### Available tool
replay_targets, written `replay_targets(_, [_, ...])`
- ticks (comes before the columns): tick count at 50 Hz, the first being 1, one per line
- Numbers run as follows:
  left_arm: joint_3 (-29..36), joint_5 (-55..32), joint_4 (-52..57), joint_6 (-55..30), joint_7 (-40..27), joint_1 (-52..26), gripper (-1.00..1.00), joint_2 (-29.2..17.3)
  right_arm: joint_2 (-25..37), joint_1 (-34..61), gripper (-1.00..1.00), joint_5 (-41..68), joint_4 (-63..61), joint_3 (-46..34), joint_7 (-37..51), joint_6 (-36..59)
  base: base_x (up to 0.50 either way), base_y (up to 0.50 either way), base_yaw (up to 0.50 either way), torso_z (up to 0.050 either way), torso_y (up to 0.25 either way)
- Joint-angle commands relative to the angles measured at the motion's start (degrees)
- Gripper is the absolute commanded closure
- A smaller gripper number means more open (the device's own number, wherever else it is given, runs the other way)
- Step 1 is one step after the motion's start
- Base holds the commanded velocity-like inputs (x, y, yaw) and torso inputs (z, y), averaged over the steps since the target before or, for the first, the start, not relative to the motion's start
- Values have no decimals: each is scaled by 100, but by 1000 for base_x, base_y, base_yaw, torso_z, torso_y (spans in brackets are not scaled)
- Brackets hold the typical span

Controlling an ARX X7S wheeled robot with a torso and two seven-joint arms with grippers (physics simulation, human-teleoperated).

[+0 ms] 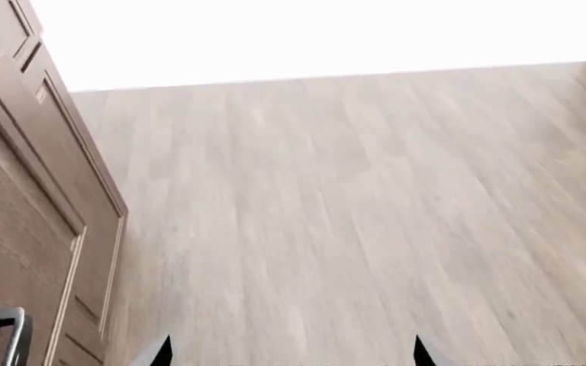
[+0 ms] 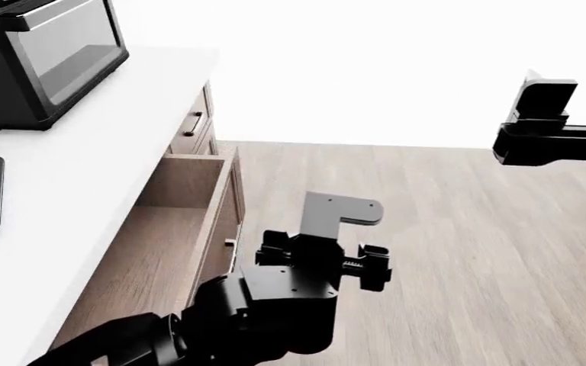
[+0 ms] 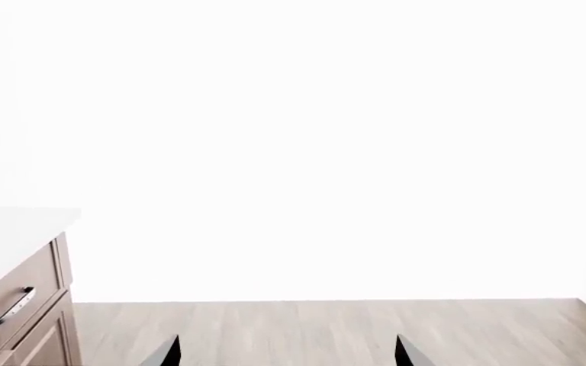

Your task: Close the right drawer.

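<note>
Right drawer (image 2: 186, 229) stood pulled out, beside left gripper (image 2: 323, 255), under white countertop (image 2: 89, 145). Left gripper: fingertips (image 1: 161, 352) spread apart over wood-plank floor (image 1: 354, 213), gripping nothing. Right gripper (image 3: 284, 354) likewise spread, raised well clear, facing white wall (image 3: 323, 137). Black oven (image 2: 39, 53) farther back on counter.

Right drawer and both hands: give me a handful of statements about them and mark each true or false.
1. The right drawer is pulled open. True.
2. Something lies inside the drawer. False: what shows of its inside is bare.
3. The left hand grips the drawer's front. False: its fingertips are apart over the wooden floor, holding nothing.
4. The right hand is open. True.
5. A dark oven stands on the white countertop. True.
</note>
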Motion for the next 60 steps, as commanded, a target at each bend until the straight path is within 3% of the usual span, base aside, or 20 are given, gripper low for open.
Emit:
replay_targets(1, [-10, -35, 8, 40, 9, 65, -100, -57, -40, 26, -100, 34, -12, 31, 40, 44, 0, 0, 0, 0, 0])
replay_targets(23, [361, 423, -485, 333, 599, 574, -100, -115, -52, 15, -100, 47, 4, 74, 35, 77, 0, 0, 0, 0, 0])
replay_targets(60, [388, 583, -1511, 631, 1170, 877, -100, -290, -66, 42, -100, 101, -12, 173, 75, 151, 0, 0, 0, 0, 0])
